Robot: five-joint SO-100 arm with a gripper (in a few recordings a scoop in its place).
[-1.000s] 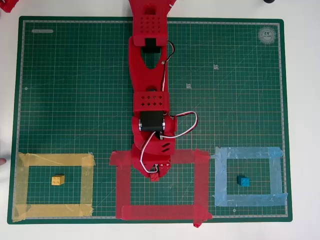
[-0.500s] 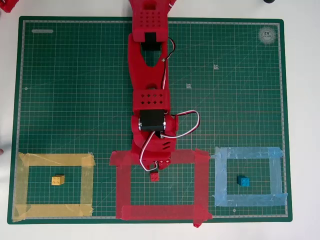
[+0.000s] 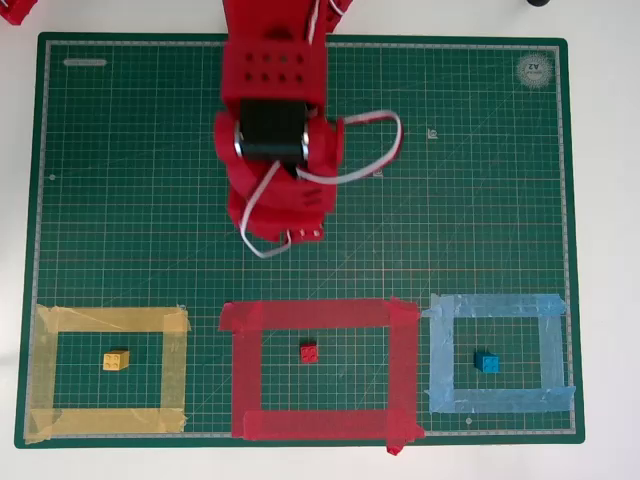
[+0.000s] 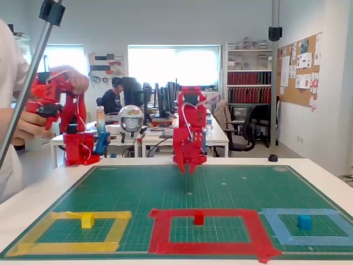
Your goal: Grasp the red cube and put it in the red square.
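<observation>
A green cutting mat (image 3: 150, 200) covers most of the white table (image 3: 600, 250), and the red arm (image 3: 275, 100) now sits folded back toward the top of the overhead view; a second ago it stretched down the mat with its tip over the upper strip of the red square (image 3: 400, 370). The gripper (image 3: 300, 236) has pulled well clear of that frame and hangs above bare mat, tip pointing down in the fixed view (image 4: 187, 165). It holds nothing; how far its jaws stand apart I cannot tell from either view (the tip is small and red on red).

Along the near edge of the mat lie three tape frames side by side: the yellow tape frame (image 3: 175, 370) on the left of the overhead view, the red square in the middle, and the light-blue tape frame (image 3: 550, 350) on the right.

The red cube (image 3: 309, 352) rests alone on the mat inside the red square, in its upper half, touching none of the tape; half a second ago the gripper's tip was right at it. The fixed view shows it standing inside the frame too (image 4: 198, 217). The yellow cube (image 3: 116, 360) and the blue cube (image 3: 487, 363) lie inside their own frames, unmoved
</observation>
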